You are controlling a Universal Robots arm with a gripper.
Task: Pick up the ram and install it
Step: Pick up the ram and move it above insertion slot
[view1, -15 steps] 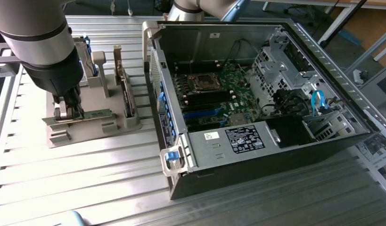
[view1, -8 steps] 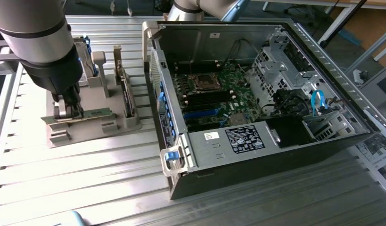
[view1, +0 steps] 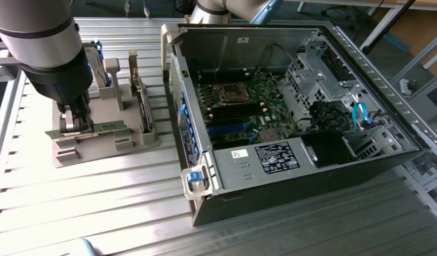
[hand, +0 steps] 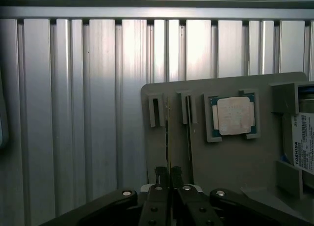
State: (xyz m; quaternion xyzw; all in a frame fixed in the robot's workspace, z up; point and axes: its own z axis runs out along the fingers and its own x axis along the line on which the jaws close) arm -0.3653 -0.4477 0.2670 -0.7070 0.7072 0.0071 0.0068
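Note:
The ram (view1: 109, 127) is a thin green stick held on edge above the grey holder (view1: 126, 141), at the exterior view's left. In the wrist view the ram (hand: 167, 132) shows edge-on as a thin line running away from the fingertips. My gripper (view1: 76, 124) reaches straight down above the holder, and its dark fingers (hand: 161, 179) are pressed together near the ram's middle. The gripper (hand: 169, 176) is shut on the ram, which is lifted clear of the holder.
A square silver processor chip (hand: 234, 116) and a labelled hard drive (hand: 303, 147) rest in the same holder. The open computer case (view1: 346, 160) lies at the exterior view's right, its motherboard (view1: 257, 104) and dark memory slots (view1: 232, 114) exposed. The ribbed metal table (view1: 97, 197) lies all around.

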